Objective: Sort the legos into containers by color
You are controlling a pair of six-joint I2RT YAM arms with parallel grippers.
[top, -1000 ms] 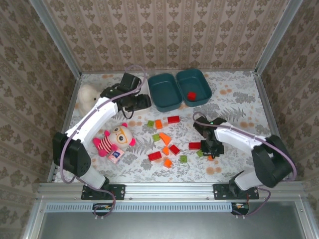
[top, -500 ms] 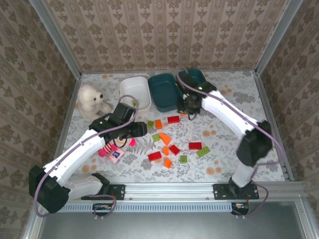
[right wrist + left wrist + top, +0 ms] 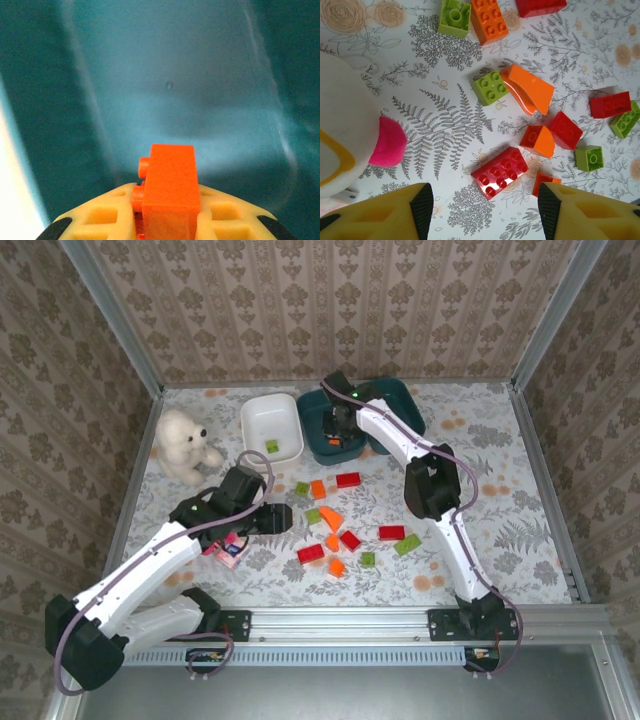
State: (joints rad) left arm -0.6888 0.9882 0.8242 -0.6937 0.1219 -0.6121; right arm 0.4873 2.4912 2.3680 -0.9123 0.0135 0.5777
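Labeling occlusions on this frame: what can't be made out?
- Doll: cut by the left wrist view's edge; mostly under the left arm in top view.
- Right teal tray: floor covered by the right arm, top view; contents unknown.
- Loose orange brick: half behind a finger of the left end effector, left wrist view.
- Left teal tray: blurred in right wrist view, behind the held orange brick.

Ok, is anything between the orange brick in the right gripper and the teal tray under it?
Nothing visible stands in the way. The right gripper is shut on the orange brick and hangs over the teal tray. In the right wrist view, the tray floor below the brick is bare.
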